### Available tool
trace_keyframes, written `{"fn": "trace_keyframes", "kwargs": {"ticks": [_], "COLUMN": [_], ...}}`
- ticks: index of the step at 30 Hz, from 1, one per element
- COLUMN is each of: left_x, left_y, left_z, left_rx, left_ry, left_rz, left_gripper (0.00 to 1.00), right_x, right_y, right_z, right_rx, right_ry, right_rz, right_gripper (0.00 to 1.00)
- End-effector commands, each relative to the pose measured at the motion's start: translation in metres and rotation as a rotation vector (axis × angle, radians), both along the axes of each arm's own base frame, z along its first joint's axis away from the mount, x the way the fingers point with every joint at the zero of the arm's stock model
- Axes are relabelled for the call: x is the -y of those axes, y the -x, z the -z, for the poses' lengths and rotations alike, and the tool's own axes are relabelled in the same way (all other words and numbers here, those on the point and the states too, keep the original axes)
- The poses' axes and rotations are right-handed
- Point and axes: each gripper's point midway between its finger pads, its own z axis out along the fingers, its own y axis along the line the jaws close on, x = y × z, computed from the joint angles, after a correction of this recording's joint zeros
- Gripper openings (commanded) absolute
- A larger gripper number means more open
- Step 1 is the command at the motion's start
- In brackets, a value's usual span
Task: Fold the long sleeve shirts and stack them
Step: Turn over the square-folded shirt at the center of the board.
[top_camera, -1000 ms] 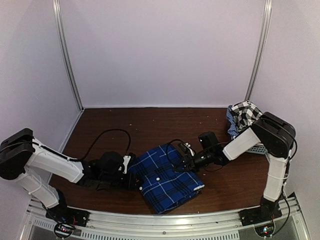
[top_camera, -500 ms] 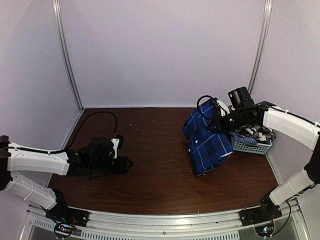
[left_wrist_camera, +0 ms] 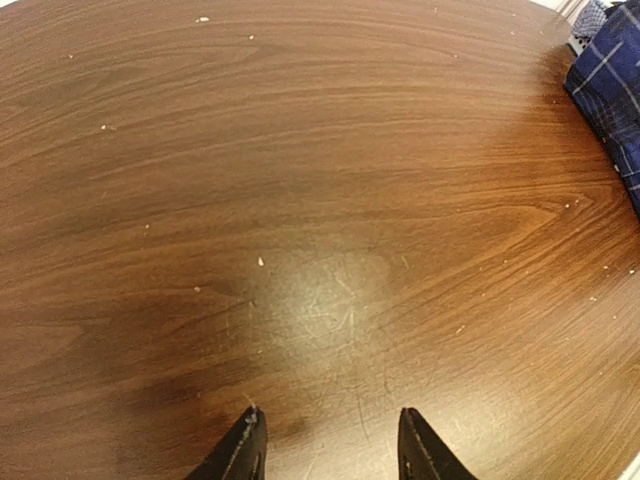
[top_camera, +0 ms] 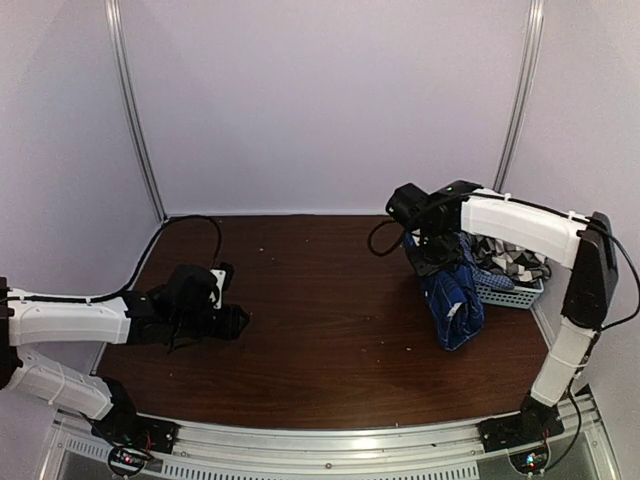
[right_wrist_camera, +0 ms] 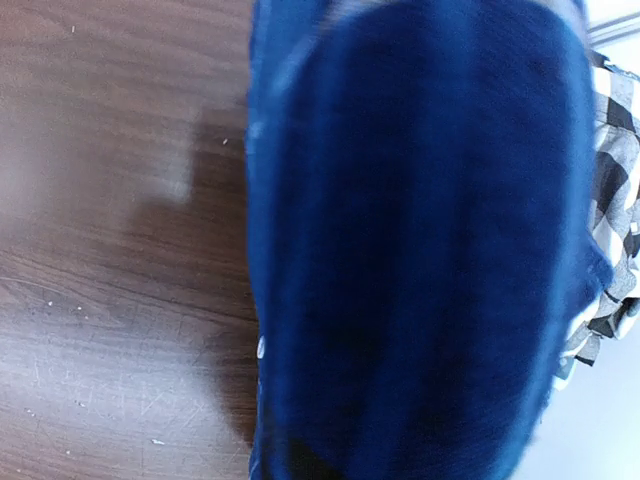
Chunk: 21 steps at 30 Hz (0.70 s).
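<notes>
**Top view.** The blue plaid shirt [top_camera: 455, 305] hangs as a bunched, roughly vertical bundle at the right side of the bench [top_camera: 320, 300], just beside the near left corner of the basket [top_camera: 505, 293]. Its upper end is gathered at the right end effector [top_camera: 434, 252], which is clamped on the cloth. The fingers themselves are hidden in the folds. Whether the lower end of the bundle touches the bench cannot be told. The black-and-white checked shirt [top_camera: 515, 262] lies crumpled in the pale mesh basket against the right wall, behind and to the right of the hanging shirt.

**Right wrist view.** Blurred blue cloth [right_wrist_camera: 420, 250] fills most of the frame. The checked shirt [right_wrist_camera: 612, 190] shows along the right edge and the brown bench surface [right_wrist_camera: 120, 200] on the left.

**Left arm.** The left end effector [top_camera: 238, 322] sits low over the left part of the bench, well apart from both shirts and pointing toward the middle.

**Left wrist view.** Its two dark fingers [left_wrist_camera: 243, 452] stand apart with only bare wood grain [left_wrist_camera: 300, 200] between them, gripping nothing. A corner of the blue plaid shirt [left_wrist_camera: 612, 80] shows at the upper right.
</notes>
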Motion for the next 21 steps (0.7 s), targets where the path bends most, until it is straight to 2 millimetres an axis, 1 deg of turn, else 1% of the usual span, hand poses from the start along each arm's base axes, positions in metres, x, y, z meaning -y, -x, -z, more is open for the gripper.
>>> {"fn": "trace_keyframes", "kwargs": {"ticks": [1,4,6,8,10,11,13,15,16,18,20,21], "left_x": [-0.005,-0.009,-0.015,-0.018,-0.022,-0.024,-0.029,-0.031,-0.032,-0.030,-0.026,-0.024], "left_y": [-0.006,-0.007,-0.009,-0.009,-0.010,-0.010,-0.011,-0.012,-0.013,-0.014,-0.015,-0.015], "left_z": [-0.004,-0.001,-0.001,-0.002,-0.005,-0.007,-0.009,-0.013,-0.015,-0.020,-0.024,-0.025], "left_rx": [0.020,0.014,0.011,0.011,0.016,0.021,0.029,0.042,0.048,0.056,0.059,0.057], "left_ry": [-0.016,-0.029,-0.038,-0.036,-0.029,-0.026,-0.027,-0.028,-0.027,-0.015,-0.001,0.008], "left_rz": [-0.017,-0.033,-0.056,-0.074,-0.089,-0.096,-0.110,-0.118,-0.120,-0.118,-0.106,-0.098], "left_gripper": [0.46,0.46,0.46,0.46,0.46,0.46,0.47,0.51,0.54,0.60,0.65,0.67], "right_x": [-0.041,-0.082,-0.113,-0.141,-0.171,-0.188,-0.219,-0.243,-0.252,-0.266,-0.274,-0.278], "right_y": [0.014,0.026,0.037,0.050,0.064,0.072,0.087,0.101,0.108,0.118,0.128,0.132], "right_z": [0.000,0.018,0.035,0.053,0.068,0.075,0.083,0.087,0.087,0.083,0.076,0.067], "right_rx": [0.053,0.041,0.028,0.004,-0.011,-0.017,-0.011,0.000,0.004,0.006,-0.001,0.005], "right_ry": [0.188,0.254,0.256,0.241,0.217,0.203,0.167,0.131,0.112,0.053,-0.017,-0.068], "right_rz": [-0.001,-0.050,-0.096,-0.135,-0.182,-0.214,-0.272,-0.320,-0.339,-0.371,-0.411,-0.428], "right_gripper": [0.00,0.00,0.03,0.10,0.18,0.25,0.42,0.60,0.70,0.83,0.90,0.93]}}
